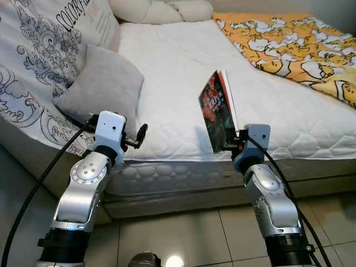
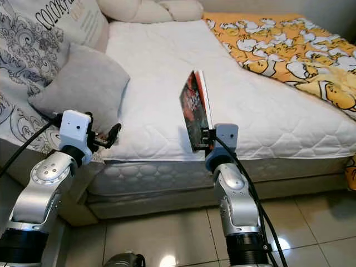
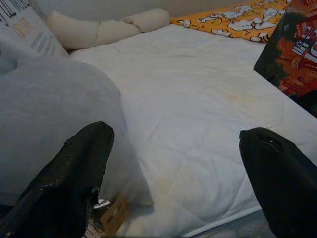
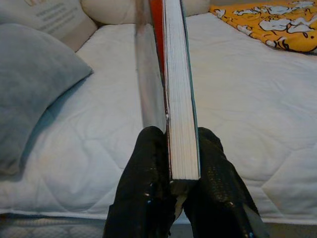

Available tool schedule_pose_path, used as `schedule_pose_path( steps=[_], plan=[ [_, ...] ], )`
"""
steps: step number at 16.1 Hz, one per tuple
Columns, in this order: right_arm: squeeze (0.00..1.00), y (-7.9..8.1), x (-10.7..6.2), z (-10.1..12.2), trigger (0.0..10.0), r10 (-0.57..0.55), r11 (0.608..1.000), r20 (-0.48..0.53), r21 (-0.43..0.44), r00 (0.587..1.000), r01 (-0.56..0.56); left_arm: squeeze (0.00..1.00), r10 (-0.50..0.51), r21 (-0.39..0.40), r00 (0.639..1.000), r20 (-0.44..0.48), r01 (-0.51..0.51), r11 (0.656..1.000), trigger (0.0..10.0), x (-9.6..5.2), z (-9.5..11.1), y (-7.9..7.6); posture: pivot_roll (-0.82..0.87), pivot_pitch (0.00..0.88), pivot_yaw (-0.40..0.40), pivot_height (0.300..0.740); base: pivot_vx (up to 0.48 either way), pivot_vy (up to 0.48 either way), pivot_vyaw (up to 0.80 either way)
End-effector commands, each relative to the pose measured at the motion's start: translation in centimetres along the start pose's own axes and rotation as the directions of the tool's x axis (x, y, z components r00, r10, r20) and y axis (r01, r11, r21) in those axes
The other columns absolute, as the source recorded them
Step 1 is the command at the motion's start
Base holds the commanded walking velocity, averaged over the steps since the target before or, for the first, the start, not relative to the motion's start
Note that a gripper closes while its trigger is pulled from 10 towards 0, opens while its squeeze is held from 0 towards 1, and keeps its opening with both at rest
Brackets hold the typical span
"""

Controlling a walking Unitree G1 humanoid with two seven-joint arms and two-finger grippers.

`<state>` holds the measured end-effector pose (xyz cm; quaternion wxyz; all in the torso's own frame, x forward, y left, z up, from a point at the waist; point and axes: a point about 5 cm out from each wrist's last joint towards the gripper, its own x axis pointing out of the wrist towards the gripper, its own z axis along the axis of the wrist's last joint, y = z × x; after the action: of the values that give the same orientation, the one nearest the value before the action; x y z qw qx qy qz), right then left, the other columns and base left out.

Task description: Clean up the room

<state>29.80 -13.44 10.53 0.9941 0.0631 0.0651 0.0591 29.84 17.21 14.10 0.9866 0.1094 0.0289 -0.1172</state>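
Left eye view puts my left hand (image 1: 139,137) at the bed's near edge beside the grey cushion (image 1: 103,83), fingers spread and holding nothing. Further right, my right hand (image 1: 229,146) pinches the bottom edge of a book (image 1: 218,108), which stands nearly upright above the white mattress (image 1: 178,72). It looks stiff, fairly light and glossy-covered, so I judge it could slip or swing; a hold nearer the spine, deeper between the fingers (image 4: 143,188), would steady it.

White quilted bed (image 1: 178,72); orange patterned blanket (image 1: 289,44) at its far side, grey pillow (image 1: 103,89) nearer; glossy tiled floor (image 1: 183,233) below.
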Motion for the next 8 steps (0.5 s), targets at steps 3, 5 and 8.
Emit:
schedule_pose_path(
  steps=[3,5,8],
  plan=[
    [0.00,0.11,0.11,1.08,10.0,0.027,0.999,0.054,-0.042,0.998,-0.024,0.00,0.004,0.010,1.000,0.008,-0.004,1.000,10.0,0.05,0.28,0.13,0.12,0.000,-0.011,0.740,0.250,0.000,0.18],
    [0.00,0.30,0.15,1.02,10.0,0.041,0.997,0.043,-0.060,0.998,-0.038,0.00,0.008,0.010,1.000,0.007,-0.008,1.000,10.0,0.04,0.24,0.24,0.12,0.000,-0.011,0.740,0.266,0.000,0.80],
    [0.00,0.49,0.14,0.93,10.0,0.060,0.997,0.037,-0.059,0.998,-0.057,0.00,0.013,0.009,1.000,0.005,-0.013,1.000,10.0,0.01,0.16,0.40,0.12,0.000,-0.011,0.740,0.291,0.000,0.80]
  ],
)
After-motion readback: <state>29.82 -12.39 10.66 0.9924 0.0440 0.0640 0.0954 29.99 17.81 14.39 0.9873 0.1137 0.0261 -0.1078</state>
